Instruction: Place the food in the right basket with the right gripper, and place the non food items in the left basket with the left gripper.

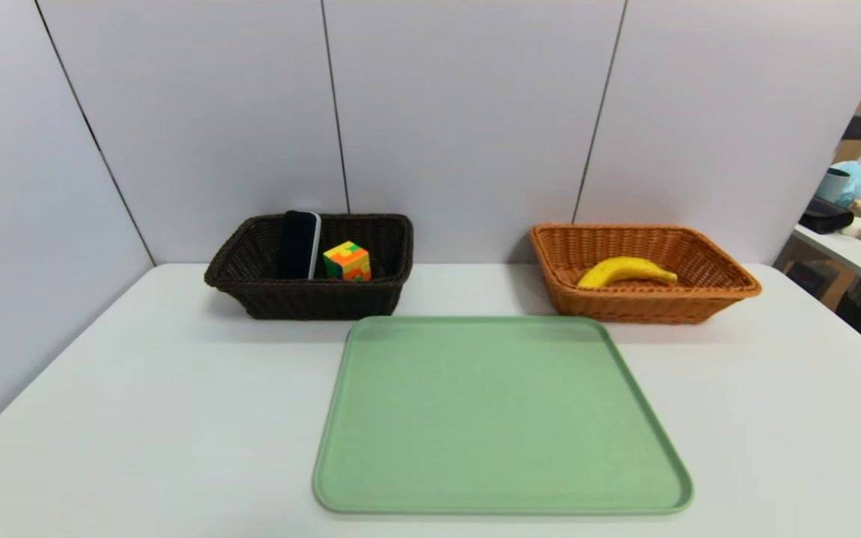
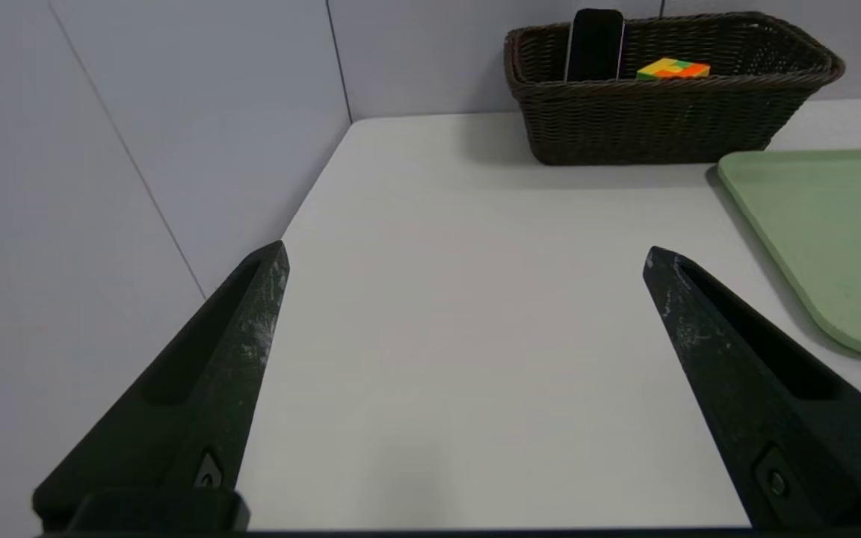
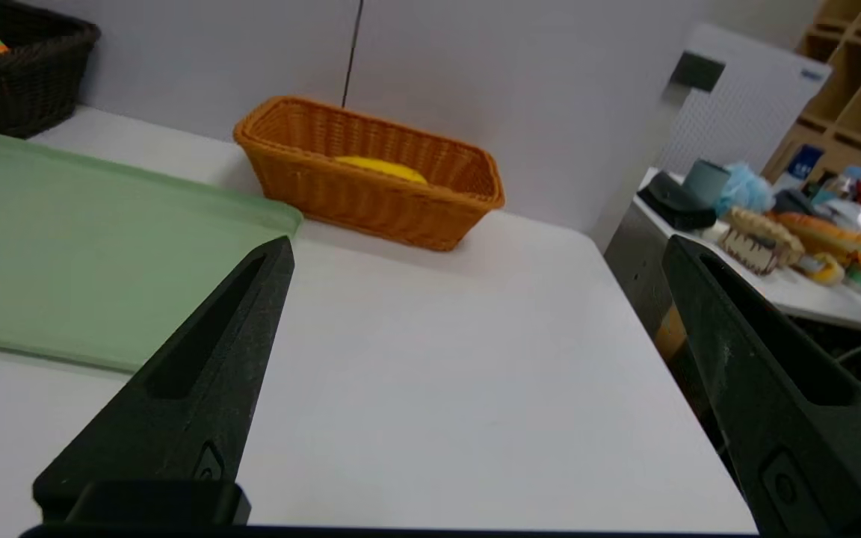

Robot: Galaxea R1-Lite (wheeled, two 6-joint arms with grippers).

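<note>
- Banana [image 1: 626, 270] lies inside the orange-tan basket [image 1: 729, 288].
- Black slab [image 1: 300, 244] and puzzle cube [image 1: 347, 261] sit in the dark basket [image 1: 251, 295].
- Left gripper [image 2: 464, 258] and right gripper [image 3: 475, 250] hang spread wide above the white table [image 1: 139, 388], beside the green tray [image 1: 498, 418].

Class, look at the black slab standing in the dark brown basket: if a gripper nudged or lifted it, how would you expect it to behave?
The black slab stands nearly upright, leaning on the dark basket wall, so a nudge would probably tip it flat. Its flat shape and rounded corners suggest it is stiff. Its glossy face may prove slippery between fingers. The puzzle cube beside it might block a sideways fall.
</note>
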